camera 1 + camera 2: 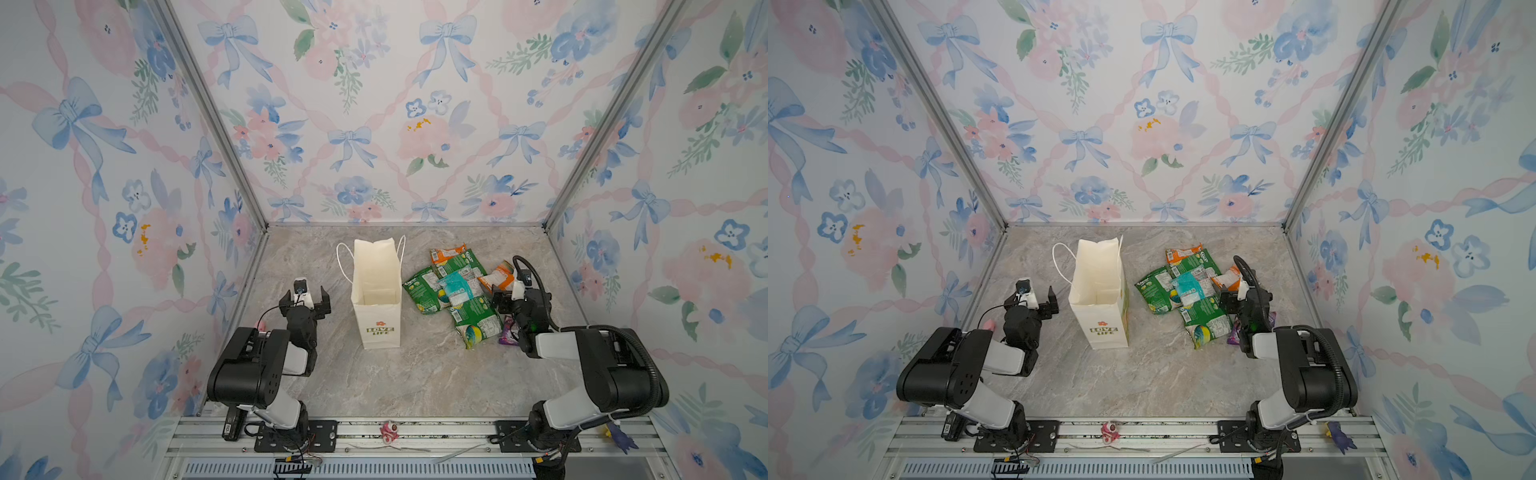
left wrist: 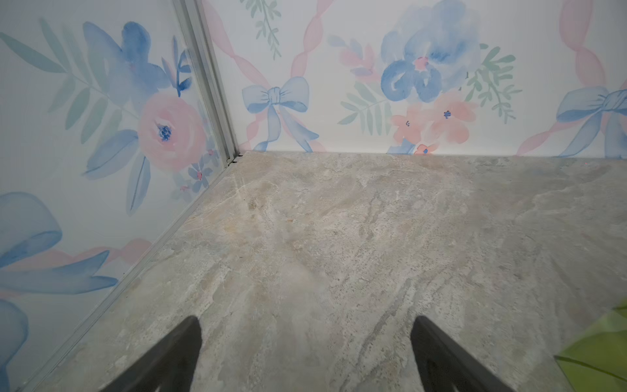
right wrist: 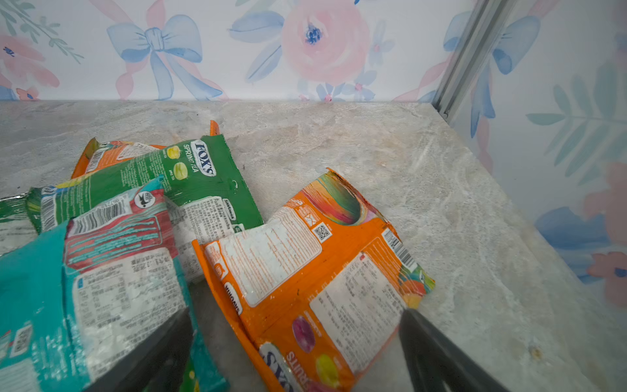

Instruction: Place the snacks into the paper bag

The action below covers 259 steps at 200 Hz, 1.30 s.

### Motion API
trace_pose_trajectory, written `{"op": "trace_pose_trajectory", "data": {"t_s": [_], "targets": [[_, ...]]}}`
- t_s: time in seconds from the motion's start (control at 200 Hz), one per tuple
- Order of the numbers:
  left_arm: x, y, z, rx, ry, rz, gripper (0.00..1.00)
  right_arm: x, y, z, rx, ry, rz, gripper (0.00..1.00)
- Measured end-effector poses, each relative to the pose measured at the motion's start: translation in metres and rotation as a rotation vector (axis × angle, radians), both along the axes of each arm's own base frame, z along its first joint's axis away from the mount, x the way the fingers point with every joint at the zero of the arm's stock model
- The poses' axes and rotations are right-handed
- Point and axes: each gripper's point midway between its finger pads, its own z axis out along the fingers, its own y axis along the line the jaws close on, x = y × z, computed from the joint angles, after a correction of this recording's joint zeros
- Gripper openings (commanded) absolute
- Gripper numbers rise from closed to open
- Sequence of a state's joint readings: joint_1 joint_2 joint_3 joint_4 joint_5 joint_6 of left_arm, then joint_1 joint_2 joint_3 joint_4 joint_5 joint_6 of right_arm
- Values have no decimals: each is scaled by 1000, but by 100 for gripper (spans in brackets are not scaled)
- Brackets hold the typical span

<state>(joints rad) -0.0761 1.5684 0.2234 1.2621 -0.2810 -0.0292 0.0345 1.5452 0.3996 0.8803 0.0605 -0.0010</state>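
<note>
1. In a top view the paper bag stands upright and open near the middle of the table. Its inside looks bare, so I judge that nothing is packed yet. The snacks lie in an overlapping heap at the bag's 3 o'clock, apart from it. The left gripper hovers at the bag's 9 o'clock, fingers spread and holding nothing. The right gripper is at the heap's 3 o'clock edge.
2. In a top view the paper bag also shows its printed side wall, the one facing 3 o'clock. A purple packet peeks out at the heap's 5 o'clock, partly under the right arm.
3. The left wrist view shows only bare table between the spread fingers, and no snacks. I cannot identify the blurred green patch at the picture's edge.
4. The right wrist view gives the detail that the top views hide. The right gripper's released fingers straddle an orange packet and have not closed on it. A teal packet lies beside it, overlapping a green packet. Every packet is left to move.
</note>
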Motion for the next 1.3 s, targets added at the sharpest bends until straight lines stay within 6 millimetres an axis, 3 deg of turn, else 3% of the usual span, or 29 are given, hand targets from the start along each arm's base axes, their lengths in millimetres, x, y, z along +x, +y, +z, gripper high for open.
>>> {"op": "trace_pose_trajectory", "data": {"t_s": [0.88, 1.01, 1.155, 1.295], "targets": [[-3, 0, 8, 13, -17, 36, 98, -1, 0, 0, 0, 6, -1, 97], [-10, -3, 35, 18, -70, 46, 98, -3, -1, 13, -3, 29, -5, 96], [-21, -1, 90, -2, -183, 52, 98, 9, 2, 62, 15, 1, 5, 97], [-26, -4, 151, -65, -263, 36, 98, 18, 19, 108, 64, 10, 68, 97]]}}
